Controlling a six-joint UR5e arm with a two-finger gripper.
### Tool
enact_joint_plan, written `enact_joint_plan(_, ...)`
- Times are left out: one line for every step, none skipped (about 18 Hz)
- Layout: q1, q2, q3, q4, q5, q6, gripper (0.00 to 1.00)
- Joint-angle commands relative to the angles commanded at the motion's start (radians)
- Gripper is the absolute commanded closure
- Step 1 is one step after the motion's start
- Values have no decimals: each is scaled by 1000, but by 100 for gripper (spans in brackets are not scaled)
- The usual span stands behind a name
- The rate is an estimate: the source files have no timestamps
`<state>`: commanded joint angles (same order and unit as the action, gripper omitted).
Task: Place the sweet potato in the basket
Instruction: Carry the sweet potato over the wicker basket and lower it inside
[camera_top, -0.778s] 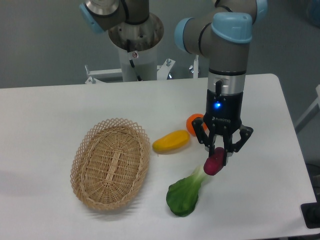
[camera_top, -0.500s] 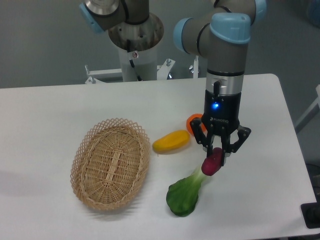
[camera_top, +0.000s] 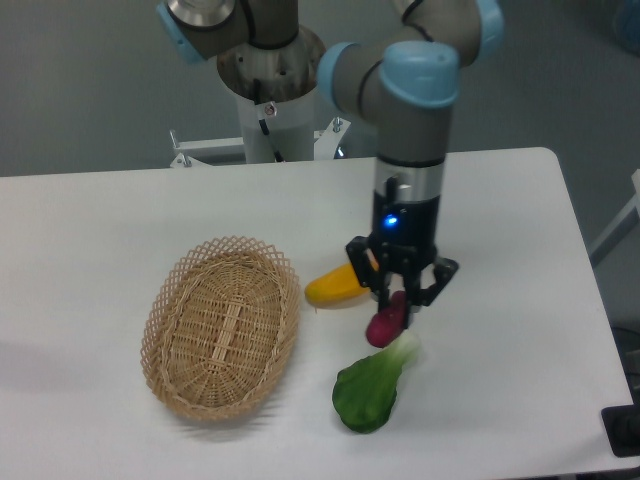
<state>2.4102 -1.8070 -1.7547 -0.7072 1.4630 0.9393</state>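
My gripper is shut on the magenta-red sweet potato and holds it above the table, just over the stem of the green leafy vegetable. The oval tan wicker basket lies on the table to the left, with nothing in it. The sweet potato is about half a basket's width to the right of the basket's rim.
A yellow oblong fruit lies between basket and gripper, partly behind the fingers. A green leafy vegetable lies just below the gripper. The orange is hidden behind the gripper. The table's front edge runs close below the vegetable.
The gripper has moved left with the sweet potato in it, from right of the orange to over the yellow fruit's right end. The orange is now hidden.
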Motion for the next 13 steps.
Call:
enact_joint_plan(-26, -2, -6, 0, 26, -55, 85)
enact_joint_plan(-55, -6, -8, 0, 46, -109, 85)
enact_joint_plan(-83, -9, -8, 0, 60, -150, 85)
enact_joint_plan(-109, -20, -11, 0, 75, -184, 85)
enact_joint_plan(-140, -28, -14, 0, 95, -204, 85)
enact_joint_plan(-170, -37, -20, 2, 121, -208, 85)
enact_joint_plan(-198, -47, -34, 11, 153, -198, 85)
enact_joint_plan(-224, -52, -45, 12, 178, -194, 85)
enact_joint_plan(-246, -63, -52, 12, 187, -186, 85)
enact_joint_plan(-264, -75, -58, 11, 191, -177, 85)
enact_joint_plan(-273, -83, -68, 14, 191, -174, 85)
enact_joint_plan(-287, -97, -71, 15, 191, -174, 85)
enact_joint_plan(-304, -110, -71, 15, 192, -174, 85)
